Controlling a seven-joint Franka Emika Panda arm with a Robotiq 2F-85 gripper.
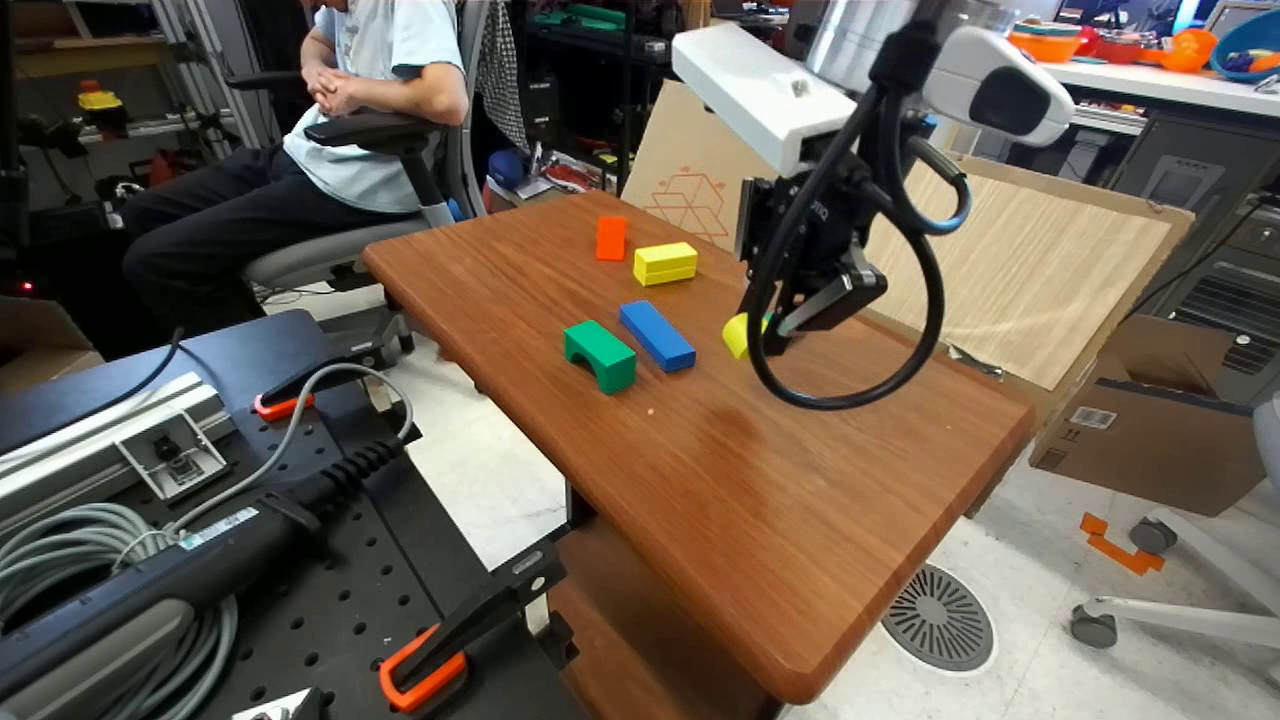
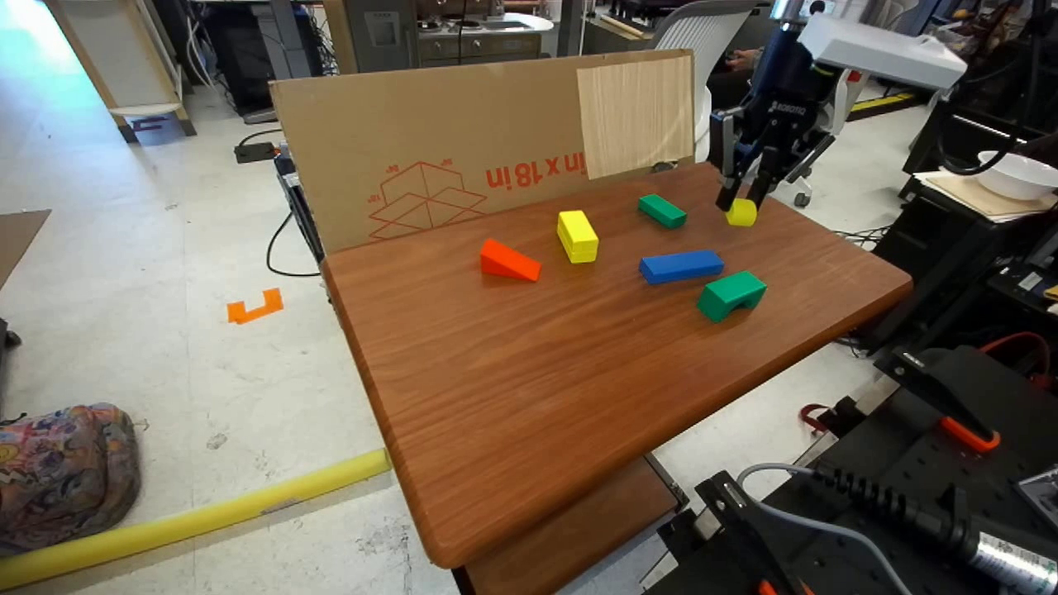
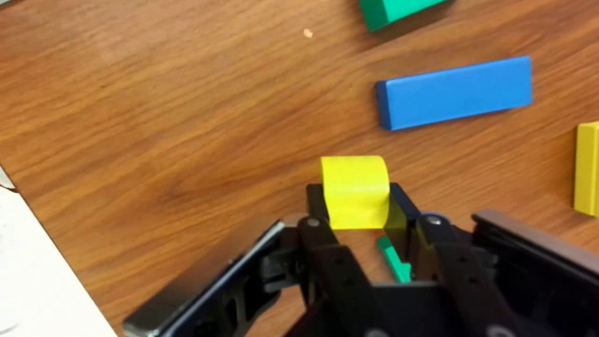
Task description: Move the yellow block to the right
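Jaws pinching yellow block (image 3: 355, 193); in wrist view, green bar (image 3: 395, 261) partly hidden

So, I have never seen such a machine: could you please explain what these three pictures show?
This is a white and black robot arm ending in a black gripper. Two pictures are taken from outside, looking at the brown wood-grain table; the wrist view looks down from the arm itself. The gripper holds a small stubby yellow block. On the table lie a long blue rectangular block, a green arch-shaped block, a short green rectangular block, a longer yellow block and an orange wedge-shaped block.
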